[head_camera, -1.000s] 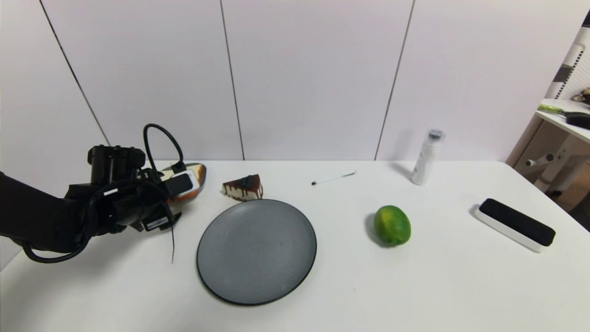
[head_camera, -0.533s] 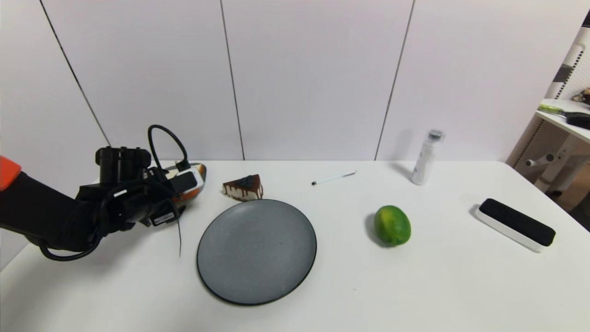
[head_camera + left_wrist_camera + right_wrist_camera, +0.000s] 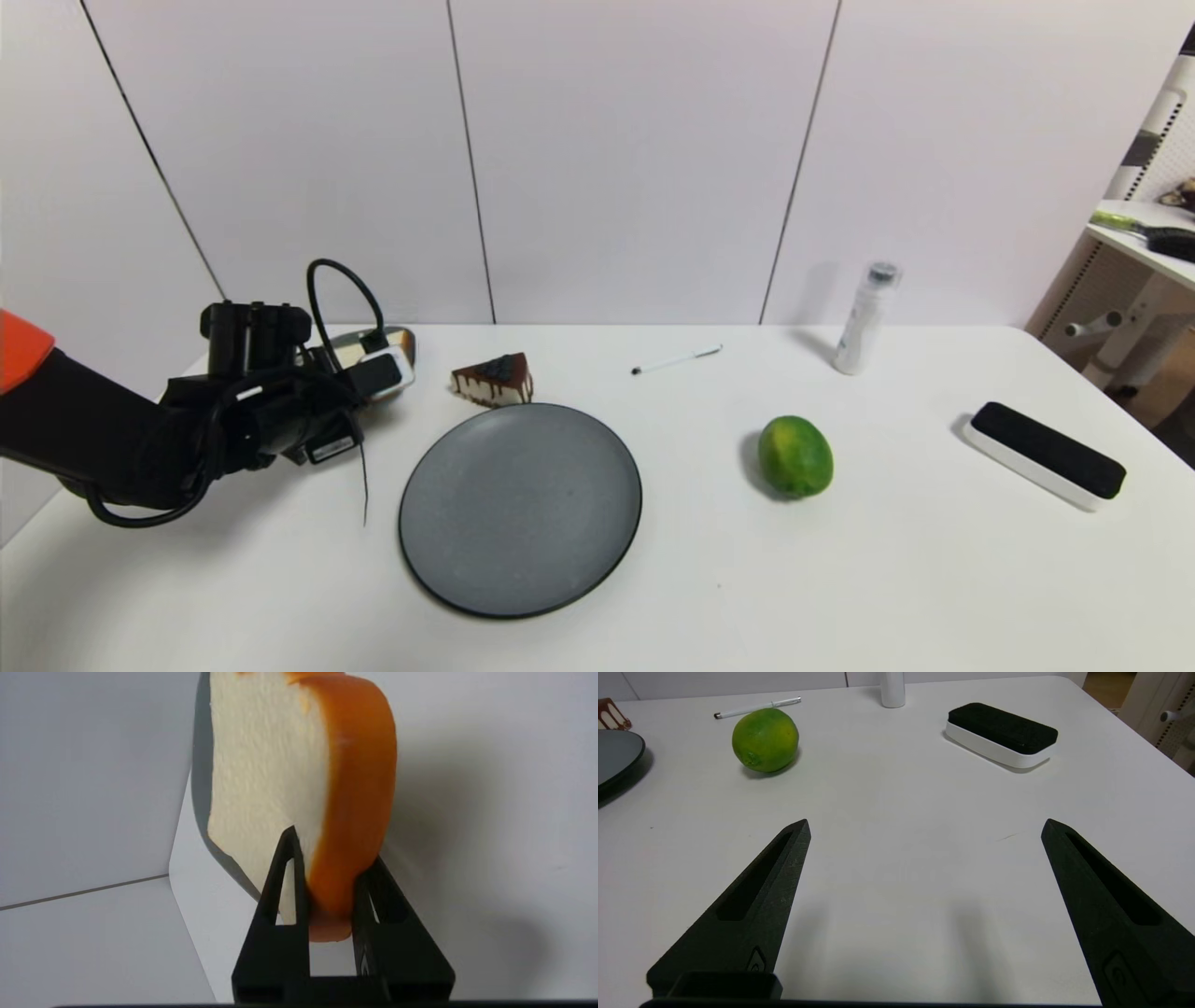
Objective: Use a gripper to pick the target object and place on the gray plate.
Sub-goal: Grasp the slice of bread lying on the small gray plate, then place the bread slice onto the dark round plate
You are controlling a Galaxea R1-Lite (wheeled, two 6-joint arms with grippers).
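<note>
My left gripper (image 3: 372, 366) is at the back left of the table, left of the gray plate (image 3: 520, 509). In the left wrist view it (image 3: 332, 847) is shut on the toast slice (image 3: 271, 765), with one finger on the white face and the other behind the orange-brown crust. In the head view only a sliver of the toast (image 3: 397, 336) shows behind the wrist's camera module. The plate holds nothing. My right gripper (image 3: 927, 821) is open and empty over bare table, out of the head view. The plate's rim (image 3: 626, 760) shows in the right wrist view.
A chocolate-topped cake wedge (image 3: 493, 380) sits just behind the plate. A pen (image 3: 676, 359), a white bottle (image 3: 864, 319), a lime (image 3: 794, 456) and a black-topped white eraser (image 3: 1044, 455) lie to the right.
My left gripper has closed on the toast, with the arm almost where it was. Less of the orange crust shows now. Nothing else has moved.
</note>
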